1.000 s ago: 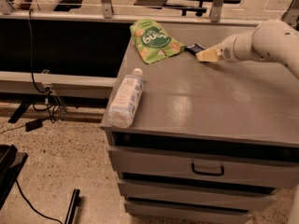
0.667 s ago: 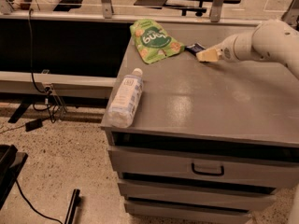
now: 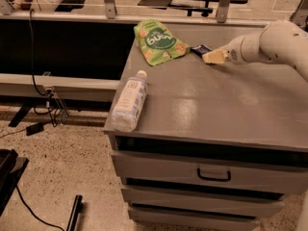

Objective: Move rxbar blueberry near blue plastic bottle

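Camera view: your gripper (image 3: 211, 57) is at the rxbar blueberry (image 3: 200, 48), far back on the cabinet (image 3: 216, 105); whether it grips, you cannot tell. The blue plastic bottle (image 3: 129, 100) lies well apart, front left.

I saw the bottle (image 3: 129, 105) lying on its side along the front left edge of the desk (image 3: 231, 109), its cap pointing toward the back. The pouch (image 3: 158, 41) lay flat at the back left, well apart from the bottle. Just right of the pouch, the snack bar (image 3: 199, 48) lay near the rear edge. The gripper (image 3: 213, 57) sat low at the bar's right end, its arm (image 3: 274, 44) reaching in from the right.
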`<state>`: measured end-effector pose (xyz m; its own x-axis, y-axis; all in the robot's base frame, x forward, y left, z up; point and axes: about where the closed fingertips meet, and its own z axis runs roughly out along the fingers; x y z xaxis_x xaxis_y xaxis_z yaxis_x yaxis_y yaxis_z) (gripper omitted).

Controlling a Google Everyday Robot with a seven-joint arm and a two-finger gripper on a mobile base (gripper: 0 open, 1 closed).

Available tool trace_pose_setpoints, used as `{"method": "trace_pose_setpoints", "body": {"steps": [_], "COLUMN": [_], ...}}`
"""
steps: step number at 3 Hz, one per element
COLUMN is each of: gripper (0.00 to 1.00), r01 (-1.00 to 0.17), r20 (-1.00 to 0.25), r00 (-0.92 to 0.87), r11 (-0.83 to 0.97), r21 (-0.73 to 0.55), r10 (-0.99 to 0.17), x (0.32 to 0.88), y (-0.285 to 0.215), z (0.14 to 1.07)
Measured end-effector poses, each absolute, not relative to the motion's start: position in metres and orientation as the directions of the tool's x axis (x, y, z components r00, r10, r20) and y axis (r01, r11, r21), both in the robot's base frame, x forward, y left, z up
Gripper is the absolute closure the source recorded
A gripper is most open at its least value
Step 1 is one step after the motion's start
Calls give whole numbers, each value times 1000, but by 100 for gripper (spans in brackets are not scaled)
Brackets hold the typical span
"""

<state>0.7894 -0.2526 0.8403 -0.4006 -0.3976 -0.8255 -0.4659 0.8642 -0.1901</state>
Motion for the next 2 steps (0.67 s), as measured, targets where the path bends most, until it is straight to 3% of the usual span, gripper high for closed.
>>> {"method": "trace_pose_setpoints", "body": {"steps": [2], "gripper": [100], "r01": [-466], "r20": [-826], "r00": [-400], "r11": [864], "r21": [-190], "r10": [-398], "x": [789], "y": [-253], "z": [840]}}
